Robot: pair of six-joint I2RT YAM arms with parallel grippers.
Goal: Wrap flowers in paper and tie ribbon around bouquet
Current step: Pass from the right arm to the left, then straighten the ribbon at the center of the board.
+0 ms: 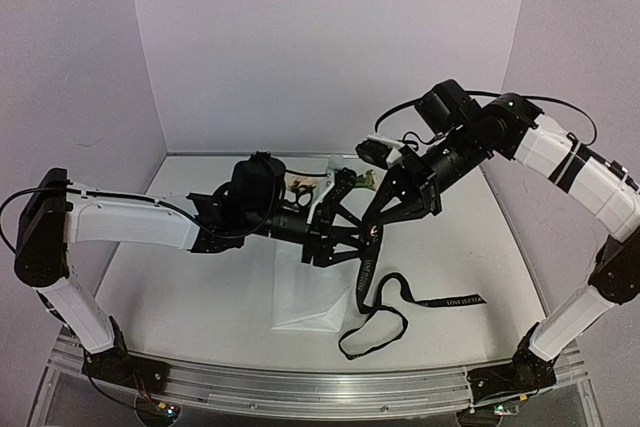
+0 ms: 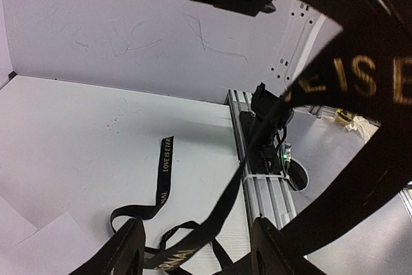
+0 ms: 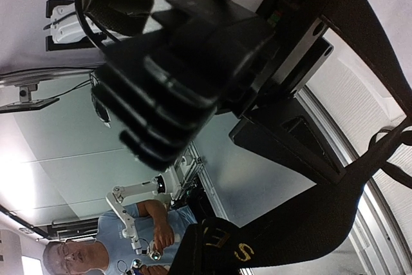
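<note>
Right jaws clenched on ribbon [image 1: 365, 272]; left jaws released, strand between. Close left on 1 strand only, draw ribbon left across paper.

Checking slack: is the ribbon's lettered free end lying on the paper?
No, the lettered end of the ribbon lies on bare table, right of the paper.
</note>
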